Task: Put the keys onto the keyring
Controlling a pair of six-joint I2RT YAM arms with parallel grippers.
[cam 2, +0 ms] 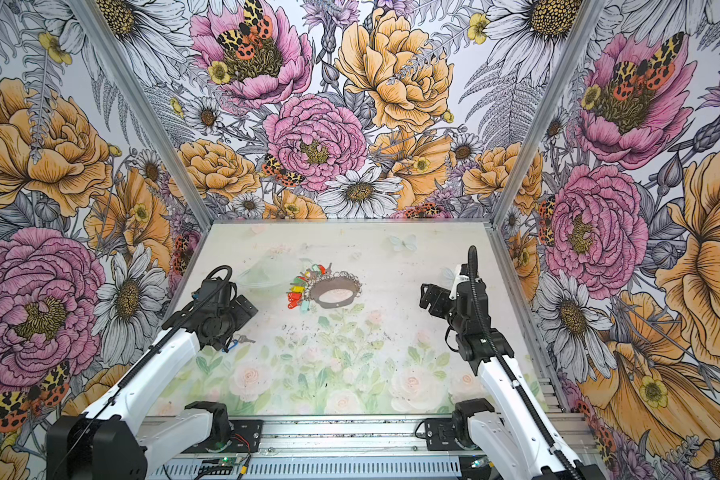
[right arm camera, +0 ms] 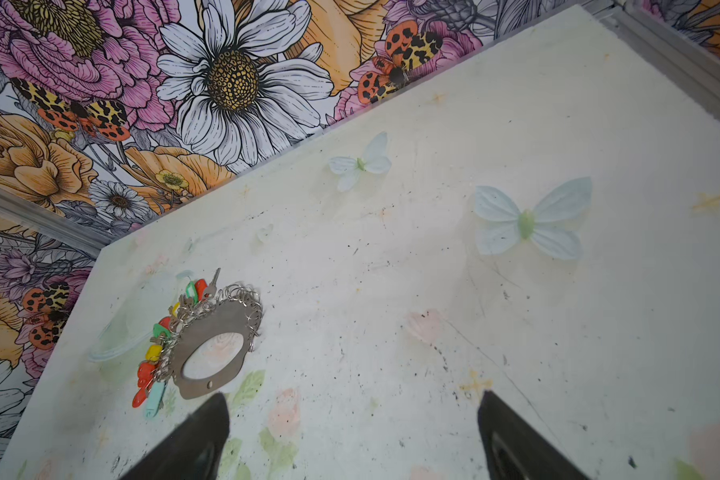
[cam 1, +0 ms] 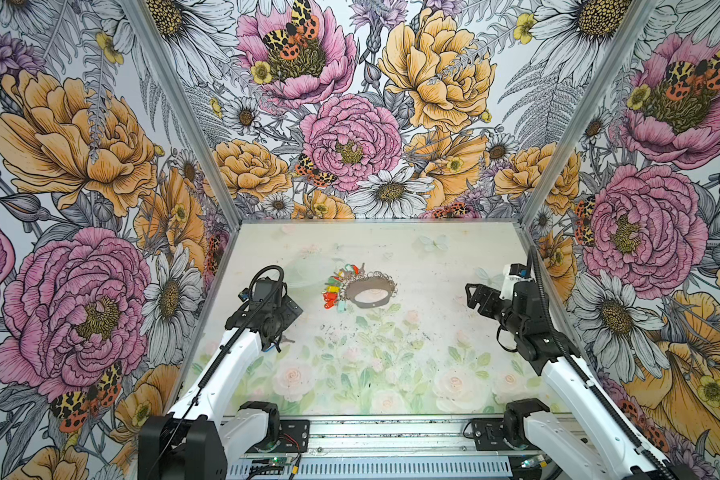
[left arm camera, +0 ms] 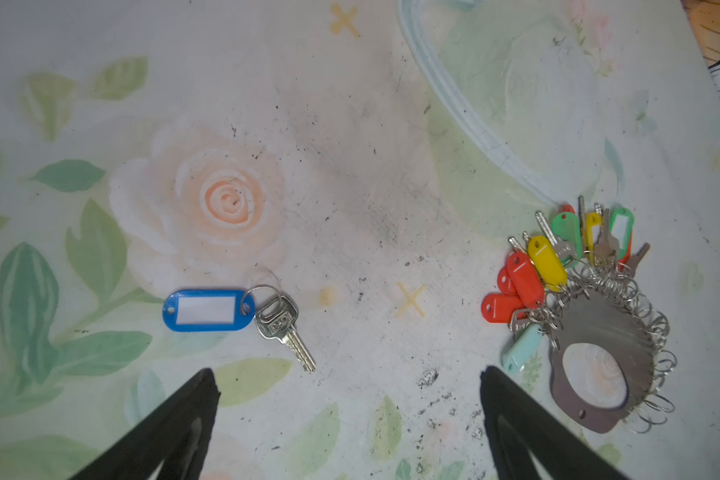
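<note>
A: Fingers (left arm camera: 175, 424) on left gripper (left arm camera: 348, 374)?
B: Spread wide, nothing btwn. Right gripper (right arm camera: 352, 399) same: wide, empty.
A: Where's the keys (left arm camera: 537, 270)?
B: Bunched at edge of keyring (left arm camera: 591, 328), flat mid-table (left arm camera: 350, 166); prob. hooked on, too small to confirm. Blue-tag key (left arm camera: 208, 309) lies loose by left gripper, apart.

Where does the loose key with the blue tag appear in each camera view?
In both top views: the blue-tagged key lies on the table, half hidden beside the left arm.
Left wrist view: the key shows in full, beside the printed rose.
Right wrist view: it is not in it.
Shared landmark: the keyring, seen in all four.
</note>
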